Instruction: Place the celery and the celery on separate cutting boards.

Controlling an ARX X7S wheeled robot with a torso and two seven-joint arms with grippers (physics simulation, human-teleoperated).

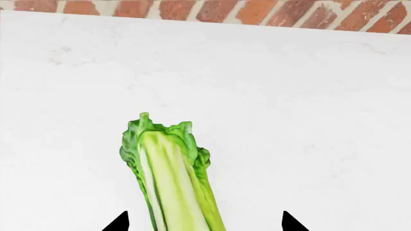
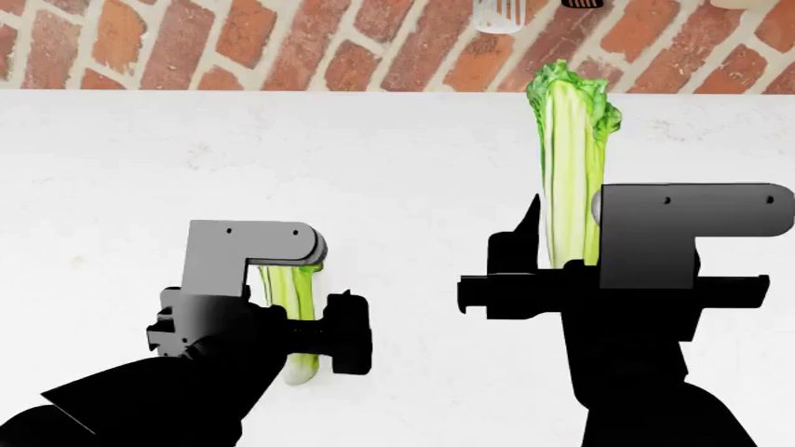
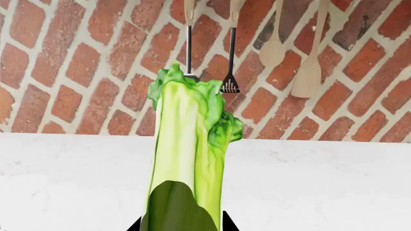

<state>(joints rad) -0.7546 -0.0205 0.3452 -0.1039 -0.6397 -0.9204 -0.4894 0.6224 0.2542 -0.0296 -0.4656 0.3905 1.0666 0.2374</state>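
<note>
Two celery bunches show; no cutting board is in view. One celery (image 2: 289, 285) lies on the white counter (image 2: 112, 186), partly hidden under my left gripper (image 2: 304, 326). In the left wrist view this celery (image 1: 172, 178) sits between the wide-apart fingertips (image 1: 119, 222), nearer to one of them, leafy top pointing at the wall. My left gripper (image 1: 205, 224) is open. My right gripper (image 2: 572, 272) is shut on the second celery (image 2: 572, 158) and holds it above the counter, leafy top towards the brick wall. In the right wrist view my right gripper (image 3: 180, 224) clasps this celery (image 3: 186, 144).
A red brick wall (image 2: 311, 47) runs along the counter's far edge. A slotted metal turner (image 3: 230, 84) and wooden spoons (image 3: 309, 72) hang on it. A white object (image 2: 504, 14) hangs at the wall's top in the head view.
</note>
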